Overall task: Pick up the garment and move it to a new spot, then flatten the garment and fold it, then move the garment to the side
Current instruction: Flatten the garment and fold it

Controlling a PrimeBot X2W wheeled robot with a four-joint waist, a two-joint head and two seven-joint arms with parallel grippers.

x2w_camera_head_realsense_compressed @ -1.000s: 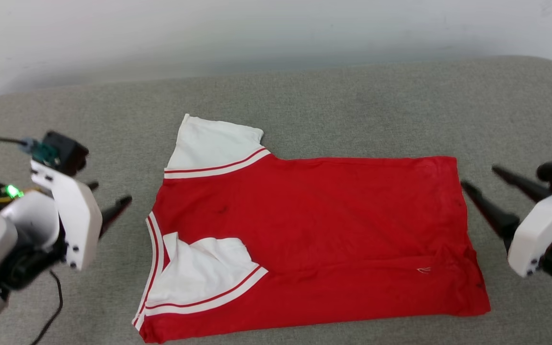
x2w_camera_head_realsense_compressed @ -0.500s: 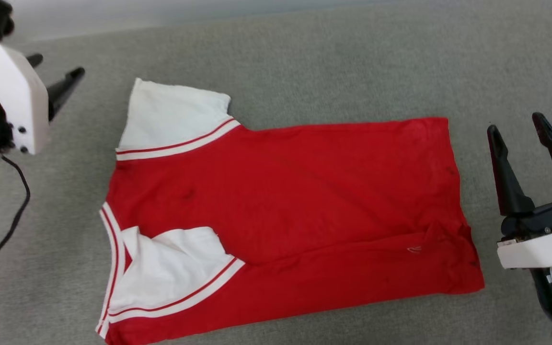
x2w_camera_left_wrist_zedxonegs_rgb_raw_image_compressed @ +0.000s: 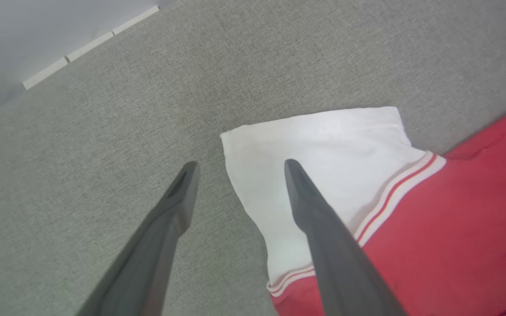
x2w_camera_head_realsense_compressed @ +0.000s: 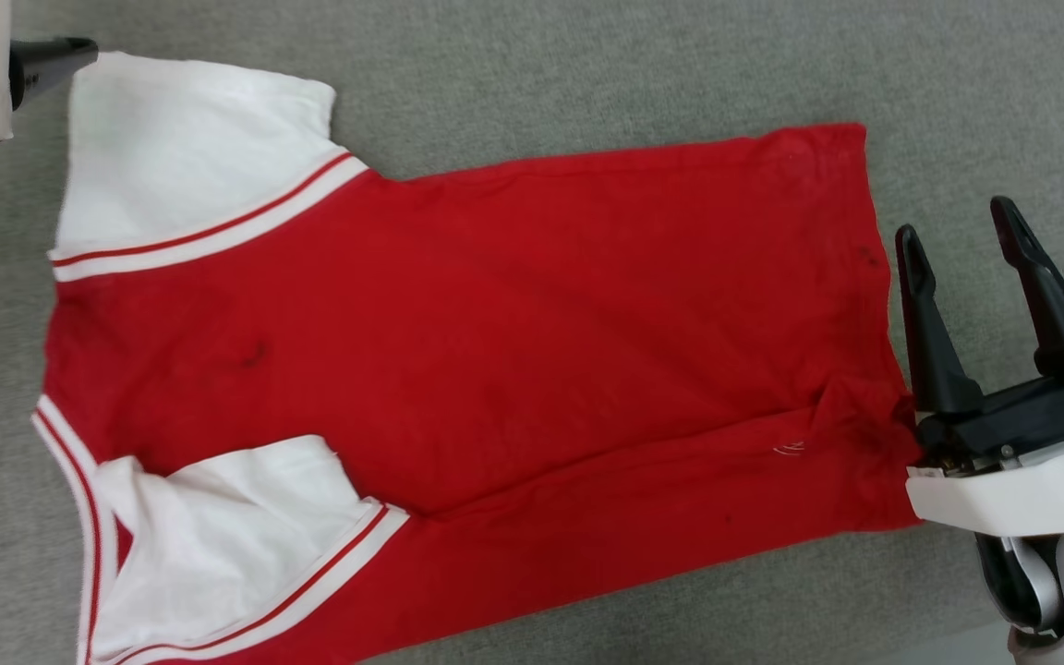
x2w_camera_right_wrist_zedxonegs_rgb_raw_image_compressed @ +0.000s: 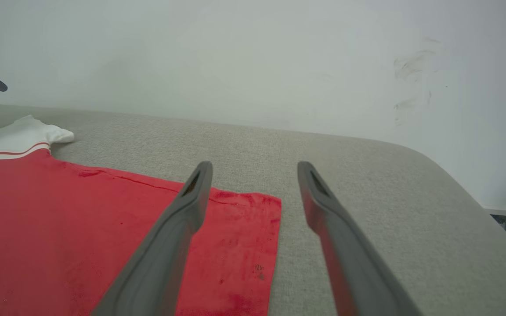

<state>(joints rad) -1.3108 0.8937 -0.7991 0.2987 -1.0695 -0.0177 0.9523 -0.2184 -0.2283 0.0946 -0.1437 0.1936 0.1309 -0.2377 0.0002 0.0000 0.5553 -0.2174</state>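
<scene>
I have the garment point(x2w_camera_head_realsense_compressed: 495, 351) lying flat, its long axis spanning my arms: the left gripper point(x2w_camera_left_wrist_zedxonegs_rgb_raw_image_compressed: 238, 164), fingers apart, straddles the far sleeve point(x2w_camera_left_wrist_zedxonegs_rgb_raw_image_compressed: 323, 145) edge, and the right gripper point(x2w_camera_head_realsense_compressed: 954, 220), likewise spread and empty, is just to the right of the hem point(x2w_camera_right_wrist_zedxonegs_rgb_raw_image_compressed: 275, 245).

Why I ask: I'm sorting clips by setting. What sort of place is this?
Likely indoors, at a sofa or bed: grey woven upholstery with a rounded corner, a white wall behind, a red T-shirt laid out.

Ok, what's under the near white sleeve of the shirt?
The near sleeve is folded inward onto the red body of the garment, which lies on the grey fabric surface. Whether anything sits beneath that red layer cannot be seen, because the fabric covers it.
</scene>
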